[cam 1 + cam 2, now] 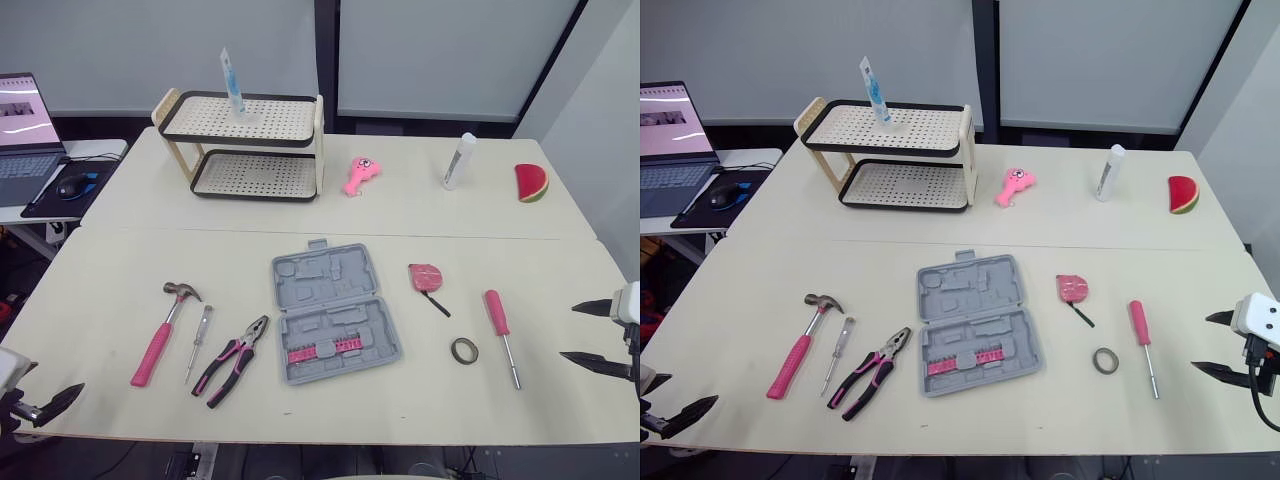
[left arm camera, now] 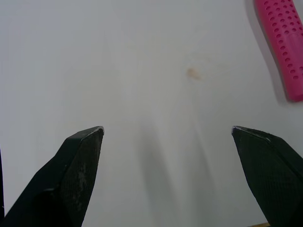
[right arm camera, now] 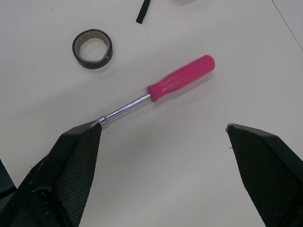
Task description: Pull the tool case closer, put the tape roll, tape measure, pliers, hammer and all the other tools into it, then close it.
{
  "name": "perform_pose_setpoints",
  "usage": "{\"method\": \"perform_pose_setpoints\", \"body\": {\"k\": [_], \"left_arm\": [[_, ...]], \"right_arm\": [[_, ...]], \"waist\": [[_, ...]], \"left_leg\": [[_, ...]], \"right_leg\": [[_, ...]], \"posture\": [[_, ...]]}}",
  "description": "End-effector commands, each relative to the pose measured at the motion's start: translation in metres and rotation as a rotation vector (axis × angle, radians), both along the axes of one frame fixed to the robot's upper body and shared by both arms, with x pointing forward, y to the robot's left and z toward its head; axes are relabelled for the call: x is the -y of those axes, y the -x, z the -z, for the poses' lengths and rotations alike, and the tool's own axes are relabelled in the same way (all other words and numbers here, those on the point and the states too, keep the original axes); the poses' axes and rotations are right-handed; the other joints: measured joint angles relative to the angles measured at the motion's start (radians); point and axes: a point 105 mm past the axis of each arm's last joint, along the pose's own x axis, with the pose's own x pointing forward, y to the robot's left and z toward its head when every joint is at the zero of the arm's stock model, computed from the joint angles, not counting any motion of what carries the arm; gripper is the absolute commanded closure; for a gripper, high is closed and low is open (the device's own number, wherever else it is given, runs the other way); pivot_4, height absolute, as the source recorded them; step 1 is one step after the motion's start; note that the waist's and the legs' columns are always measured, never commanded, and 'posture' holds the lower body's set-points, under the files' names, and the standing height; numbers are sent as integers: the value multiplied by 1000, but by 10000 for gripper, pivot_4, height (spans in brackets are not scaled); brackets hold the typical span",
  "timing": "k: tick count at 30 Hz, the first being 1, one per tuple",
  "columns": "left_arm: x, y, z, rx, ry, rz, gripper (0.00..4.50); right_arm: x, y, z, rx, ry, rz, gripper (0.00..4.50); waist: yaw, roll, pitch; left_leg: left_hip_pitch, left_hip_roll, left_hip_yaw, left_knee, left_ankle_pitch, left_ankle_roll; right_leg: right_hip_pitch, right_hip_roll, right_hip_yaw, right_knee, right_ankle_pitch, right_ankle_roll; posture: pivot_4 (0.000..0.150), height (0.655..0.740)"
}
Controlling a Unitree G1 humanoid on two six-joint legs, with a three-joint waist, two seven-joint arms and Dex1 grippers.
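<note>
Seeing the tool case open mid-table, with the hammer, pliers and tape roll outside it, I judge nothing done; left gripper and right gripper gape empty.

Nothing legible here: the tube standing on the rack's top shelf carries print too small to read, and the laptop screen likewise.

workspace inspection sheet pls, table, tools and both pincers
surface: table, pale, flat
job's things: case open at centre; hammer, thin screwdriver, pliers on its left; tape measure, tape roll, pink screwdriver on its right; all outside it
clutter: rack with tube, toy, bottle, melon slice, far side
pincers: left pincer open, empty, near hammer; right pincer open, empty, near pink screwdriver
cables: nothing seen on table
surroundings: laptop, mouse on side desk, left
</note>
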Motion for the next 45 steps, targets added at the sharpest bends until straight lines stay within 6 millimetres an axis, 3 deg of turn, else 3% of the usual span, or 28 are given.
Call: {"method": "perform_pose_setpoints", "body": {"k": [1,27,33,41,45], "left_arm": [[-4,0,-12,38,-11,-11,0],[-9,2,-15,79,39,-18,0],[-22,3,-13,94,-37,-86,0],[-6,-1,-11,118,20,-31,0],[22,-6,-8,97,144,42,0]], "right_arm": [[3,-3,-10,30,20,5,314],[13,-4,-6,66,34,55,314],[17,-3,-3,75,42,71,314],[15,-2,-3,100,21,83,314],[2,-10,-9,139,-34,102,314]], "waist": [[0,0,0],[0,0,0],[0,0,0],[0,0,0],[0,0,0]], "left_leg": [[0,0,0,0,0,0],[0,0,0,0,0,0],[0,0,0,0,0,0],[0,0,0,0,0,0],[0,0,0,0,0,0]], "right_leg": [[0,0,0,0,0,0],[0,0,0,0,0,0],[0,0,0,0,0,0],[0,0,0,0,0,0],[0,0,0,0,0,0]], "posture": [[1500,7350],[1500,7350],[1500,7350],[1500,7350],[1500,7350]]}}
